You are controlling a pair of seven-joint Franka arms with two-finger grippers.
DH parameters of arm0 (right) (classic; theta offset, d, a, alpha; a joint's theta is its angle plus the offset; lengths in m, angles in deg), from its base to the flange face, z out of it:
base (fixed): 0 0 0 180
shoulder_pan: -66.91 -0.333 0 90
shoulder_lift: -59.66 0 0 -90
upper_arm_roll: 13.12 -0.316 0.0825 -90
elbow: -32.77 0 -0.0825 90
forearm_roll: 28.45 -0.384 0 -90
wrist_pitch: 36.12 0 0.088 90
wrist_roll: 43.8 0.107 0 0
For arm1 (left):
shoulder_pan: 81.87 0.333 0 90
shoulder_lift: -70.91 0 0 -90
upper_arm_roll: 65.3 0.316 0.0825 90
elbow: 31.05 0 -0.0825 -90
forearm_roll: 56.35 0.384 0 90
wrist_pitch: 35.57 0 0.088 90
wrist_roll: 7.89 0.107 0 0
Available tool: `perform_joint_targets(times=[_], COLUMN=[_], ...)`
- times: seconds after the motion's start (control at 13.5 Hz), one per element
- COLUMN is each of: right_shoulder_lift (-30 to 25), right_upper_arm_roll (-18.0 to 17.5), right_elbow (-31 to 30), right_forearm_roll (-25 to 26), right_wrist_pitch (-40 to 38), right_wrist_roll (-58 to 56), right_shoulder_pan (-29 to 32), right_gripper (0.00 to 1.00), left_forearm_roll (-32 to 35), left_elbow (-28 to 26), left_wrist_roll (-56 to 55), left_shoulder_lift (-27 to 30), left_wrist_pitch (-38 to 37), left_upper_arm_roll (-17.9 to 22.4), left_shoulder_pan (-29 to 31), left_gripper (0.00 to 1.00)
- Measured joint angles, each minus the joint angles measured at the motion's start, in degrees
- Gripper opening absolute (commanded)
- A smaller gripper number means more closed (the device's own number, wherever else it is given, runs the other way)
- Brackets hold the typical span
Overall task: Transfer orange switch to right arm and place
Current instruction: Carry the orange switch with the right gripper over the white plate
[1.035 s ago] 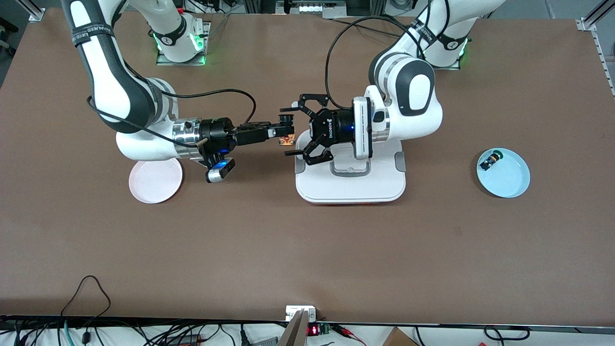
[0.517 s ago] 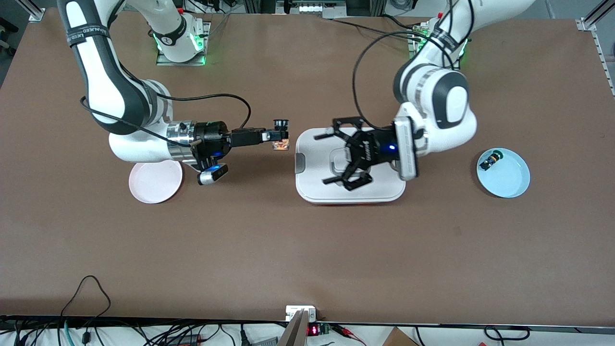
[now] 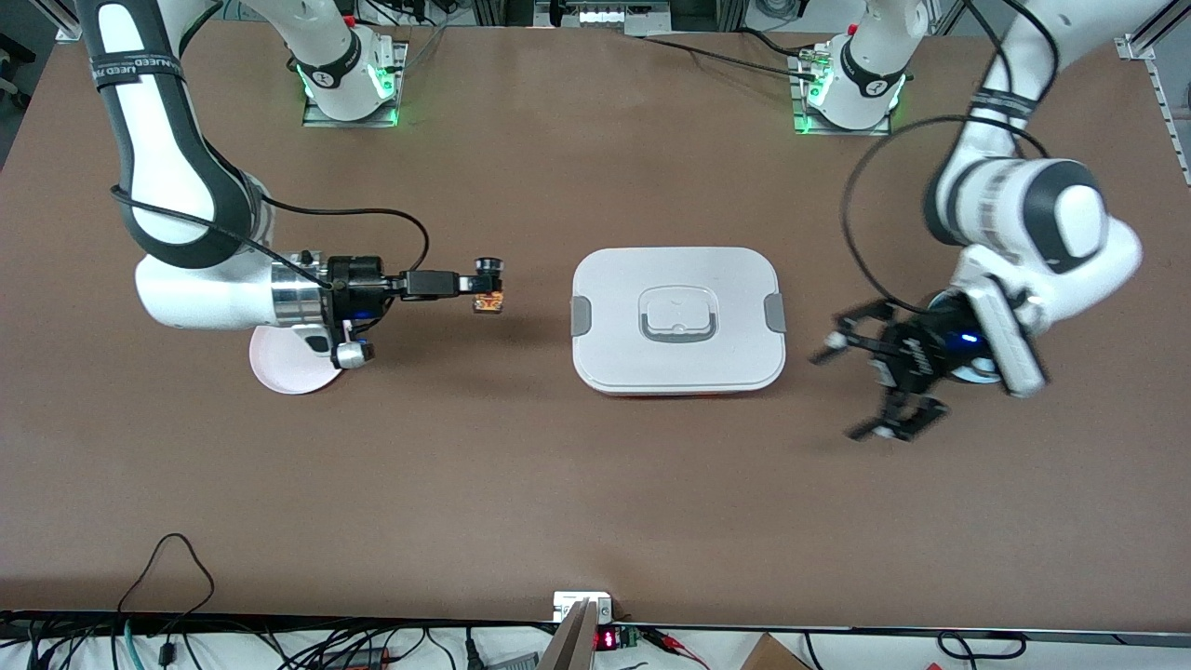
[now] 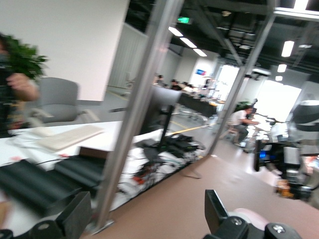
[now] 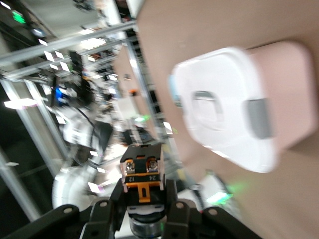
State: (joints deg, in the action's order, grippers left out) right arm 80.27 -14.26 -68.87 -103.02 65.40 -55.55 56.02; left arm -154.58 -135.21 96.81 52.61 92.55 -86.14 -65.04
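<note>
Front view: my right claw (image 3: 488, 284) pinches orange switch (image 3: 488, 301) above bare tabletop (image 3: 521, 465), between pink plate (image 3: 284, 368) and white box (image 3: 677, 321). My left claw (image 3: 870, 377) spread wide, empty, beside blue plate.
Right wrist view: switch (image 5: 142, 174) clamped between my fingers.
Handover done; placing remains.

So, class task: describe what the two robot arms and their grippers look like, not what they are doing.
Both arms are white with dark grey joint covers; green lights glow at their bases. The right arm has a silver wrist ring, a looping black cable and a long slim black right gripper. The left arm ends in a wide, black, claw-like left gripper with a blue light.
</note>
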Motion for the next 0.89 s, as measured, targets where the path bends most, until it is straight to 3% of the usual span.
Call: perform_joint_targets(times=[0.22,0.44,0.89], right_shoulder_lift=[-0.4,-0.6,-0.6], right_upper_arm_roll=[0.0,-0.1,-0.1], right_elbow=[0.4,0.5,0.1], right_forearm_roll=[15.5,32.3,66.2], right_wrist_pitch=[-1.1,-1.3,1.6], right_wrist_roll=[-1.4,-7.5,-31.2], right_shoulder_pan=[2.8,5.8,8.5], right_gripper=[0.14,0.15,0.16], left_forearm_roll=[3.3,11.5,45.1], left_elbow=[0.0,0.9,6.5], left_wrist_roll=[0.1,-0.8,-26.9], left_shoulder_lift=[0.0,0.3,5.3], left_wrist_pitch=[-0.5,-0.5,-3.8], left_upper_arm_roll=[7.1,12.4,16.5], left_shoulder_pan=[1.0,1.4,1.5], left_gripper=[1.00,1.00,1.00])
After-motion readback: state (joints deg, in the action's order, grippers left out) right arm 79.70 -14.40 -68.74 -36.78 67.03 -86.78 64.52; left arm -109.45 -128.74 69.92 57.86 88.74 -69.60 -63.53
